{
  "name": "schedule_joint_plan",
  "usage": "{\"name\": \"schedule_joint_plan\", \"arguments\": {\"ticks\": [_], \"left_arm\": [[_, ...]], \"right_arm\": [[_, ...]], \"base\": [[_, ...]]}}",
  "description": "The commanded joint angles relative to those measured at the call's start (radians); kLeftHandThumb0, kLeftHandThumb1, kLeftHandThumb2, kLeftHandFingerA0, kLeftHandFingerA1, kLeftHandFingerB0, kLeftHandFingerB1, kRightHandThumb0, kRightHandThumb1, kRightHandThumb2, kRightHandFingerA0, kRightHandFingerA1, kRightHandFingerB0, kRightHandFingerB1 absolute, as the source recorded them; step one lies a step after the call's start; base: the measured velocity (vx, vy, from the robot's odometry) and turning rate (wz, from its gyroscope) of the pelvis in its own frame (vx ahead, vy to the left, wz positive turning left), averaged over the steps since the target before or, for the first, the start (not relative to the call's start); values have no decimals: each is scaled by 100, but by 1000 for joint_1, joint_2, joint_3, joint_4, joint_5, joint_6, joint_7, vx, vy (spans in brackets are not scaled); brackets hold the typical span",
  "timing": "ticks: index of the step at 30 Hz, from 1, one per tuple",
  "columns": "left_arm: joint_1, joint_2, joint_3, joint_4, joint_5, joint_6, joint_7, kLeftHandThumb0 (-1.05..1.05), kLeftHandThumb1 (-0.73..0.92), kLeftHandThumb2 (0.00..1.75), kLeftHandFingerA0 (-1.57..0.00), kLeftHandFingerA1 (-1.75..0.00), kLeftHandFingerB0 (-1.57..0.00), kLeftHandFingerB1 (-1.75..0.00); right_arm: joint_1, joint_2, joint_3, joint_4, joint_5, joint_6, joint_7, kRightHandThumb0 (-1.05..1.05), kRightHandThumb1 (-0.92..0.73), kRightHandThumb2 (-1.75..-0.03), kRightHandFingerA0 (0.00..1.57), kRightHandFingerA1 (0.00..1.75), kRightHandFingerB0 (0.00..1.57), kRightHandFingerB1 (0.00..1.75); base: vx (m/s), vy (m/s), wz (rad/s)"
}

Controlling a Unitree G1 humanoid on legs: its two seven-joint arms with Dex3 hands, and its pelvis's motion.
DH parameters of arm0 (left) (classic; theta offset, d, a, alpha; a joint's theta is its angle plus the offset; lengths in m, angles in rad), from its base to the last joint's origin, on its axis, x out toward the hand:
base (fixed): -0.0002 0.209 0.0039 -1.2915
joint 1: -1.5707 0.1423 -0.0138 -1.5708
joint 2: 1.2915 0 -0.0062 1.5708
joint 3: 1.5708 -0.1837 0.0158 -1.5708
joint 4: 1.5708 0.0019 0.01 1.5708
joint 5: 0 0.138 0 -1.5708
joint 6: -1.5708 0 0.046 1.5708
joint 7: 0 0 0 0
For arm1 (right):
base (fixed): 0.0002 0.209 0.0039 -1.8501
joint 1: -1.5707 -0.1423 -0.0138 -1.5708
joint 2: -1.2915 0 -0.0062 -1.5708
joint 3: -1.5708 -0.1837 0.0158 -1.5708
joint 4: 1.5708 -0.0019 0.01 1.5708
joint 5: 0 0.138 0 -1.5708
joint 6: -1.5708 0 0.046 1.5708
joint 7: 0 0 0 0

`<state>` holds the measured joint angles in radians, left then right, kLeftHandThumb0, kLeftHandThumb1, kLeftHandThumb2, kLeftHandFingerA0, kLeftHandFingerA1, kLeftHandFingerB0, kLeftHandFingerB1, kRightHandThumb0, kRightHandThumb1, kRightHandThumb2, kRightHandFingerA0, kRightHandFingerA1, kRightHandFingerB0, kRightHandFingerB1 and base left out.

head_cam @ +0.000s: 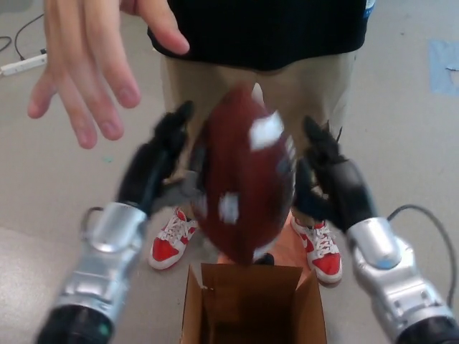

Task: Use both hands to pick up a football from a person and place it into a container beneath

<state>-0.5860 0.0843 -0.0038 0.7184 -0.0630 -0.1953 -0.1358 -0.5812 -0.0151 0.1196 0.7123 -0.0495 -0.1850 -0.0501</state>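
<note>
Now the football (244,190), long axis upright, falls free between the spread left hand (159,161) and right hand (331,179), directly above the open box (251,304).

No text can be read now, because the football (244,183) is blurred and its white patches, one near the top and one small patch lower on the side, show only as smears, and the cardboard box (251,304) below carries no visible print.
</note>
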Motion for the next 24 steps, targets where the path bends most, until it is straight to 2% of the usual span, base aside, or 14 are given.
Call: {"name": "schedule_joint_plan", "arguments": {"ticks": [1,2,3,4,9,12,13,14,15,16,19,21,22,24], "left_arm": [[-62,207,133,209,-49,-22,-80,-79,76,95,0,-2,0,-6],[-64,226,148,230,-55,-28,-89,-79,76,95,0,-2,0,-6],[-65,268,178,268,-66,-32,-96,-91,81,114,0,-9,0,-10],[-60,306,196,290,-65,-31,-98,-92,83,116,0,-8,0,-8],[-36,380,228,359,-59,-93,-163,-92,79,113,0,-8,0,-9],[-17,407,239,394,-53,-110,-174,-90,76,110,0,-11,0,-14],[-12,412,237,400,-49,-118,-180,-91,79,113,0,-9,0,-11],[-7,417,242,407,-52,-120,-196,-88,75,110,0,-10,0,-14],[-6,415,249,408,-60,-116,-202,-88,75,110,0,-10,0,-14],[4,418,252,410,-63,-126,-219,-89,76,111,0,-9,0,-14],[32,409,265,417,-67,-169,-248,-89,78,111,0,-9,0,-12],[43,402,267,417,-64,-173,-256,-90,78,111,0,-10,0,-12],[61,391,263,411,-61,-182,-262,-90,78,112,0,-12,0,-12],[77,382,258,406,-57,-188,-267,-90,78,112,0,-11,0,-11]], "right_arm": [[-21,-152,-84,93,-14,-71,-2,-83,-87,-116,0,15,0,12],[-14,-166,-93,97,-11,-81,2,-83,-87,-116,0,15,0,12],[5,-191,-111,103,-4,-113,8,-78,-85,-114,0,18,0,16],[25,-212,-126,110,0,-144,10,-78,-84,-114,1,18,1,17],[81,-240,-167,116,21,-225,39,-74,-83,-109,0,19,0,18],[105,-252,-173,101,18,-214,60,-73,-81,-111,0,19,0,19],[111,-255,-174,96,18,-214,64,-70,-80,-112,0,20,0,20],[120,-258,-175,87,16,-218,72,-64,-92,-73,0,13,0,17],[121,-258,-176,86,16,-219,74,-64,-92,-73,0,13,0,17],[129,-256,-175,75,10,-222,74,-71,-80,-110,0,19,0,19],[150,-249,-176,55,10,-256,77,-77,-81,-108,0,15,0,15],[156,-246,-173,40,1,-256,70,-75,-81,-109,0,19,0,17],[160,-241,-171,35,0,-255,68,-80,-77,-105,6,22,6,18],[171,-232,-164,19,-7,-240,62,-83,-81,-108,7,22,6,14]], "base": [[0,0,0],[0,0,0],[0,0,0],[0,0,0],[0,0,0],[0,0,0],[0,0,0],[0,0,0],[0,0,0],[0,0,0],[0,0,0],[0,0,0],[0,0,0],[0,0,0]]}}
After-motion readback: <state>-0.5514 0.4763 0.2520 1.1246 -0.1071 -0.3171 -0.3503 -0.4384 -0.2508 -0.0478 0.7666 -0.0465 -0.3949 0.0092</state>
